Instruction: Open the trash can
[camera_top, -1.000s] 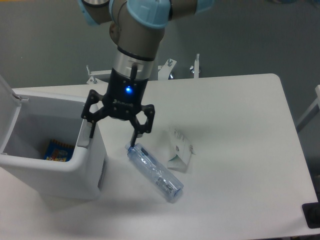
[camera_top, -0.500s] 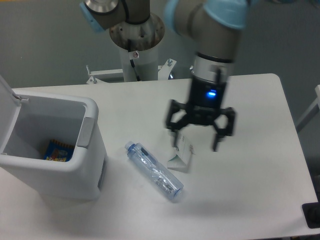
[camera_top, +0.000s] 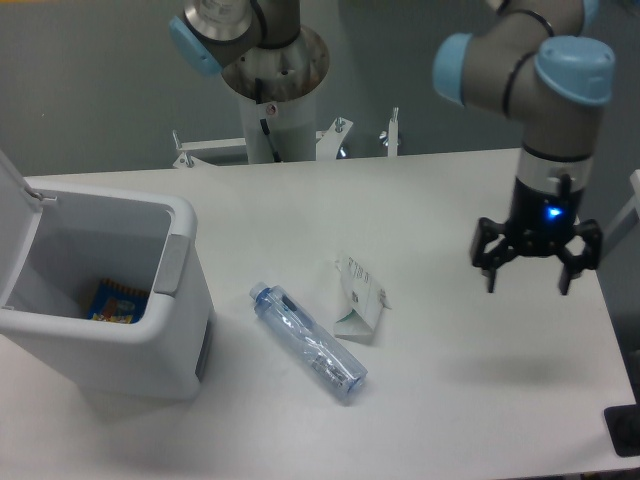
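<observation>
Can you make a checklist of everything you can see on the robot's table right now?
Surface: white table with rounded corners.
Job's things: large white boxy plastic trash can at the left, its lid swung up; grey push tab on the rim; a blue and yellow packet lies inside.
Clutter: clear plastic bottle lying on its side; small white folded carton beside it.
Grippers: black two-finger gripper open, above the table's right side, holding nothing.
Cables: a dark one on the robot base column.
Surroundings: grey floor; robot base column behind the table.
</observation>
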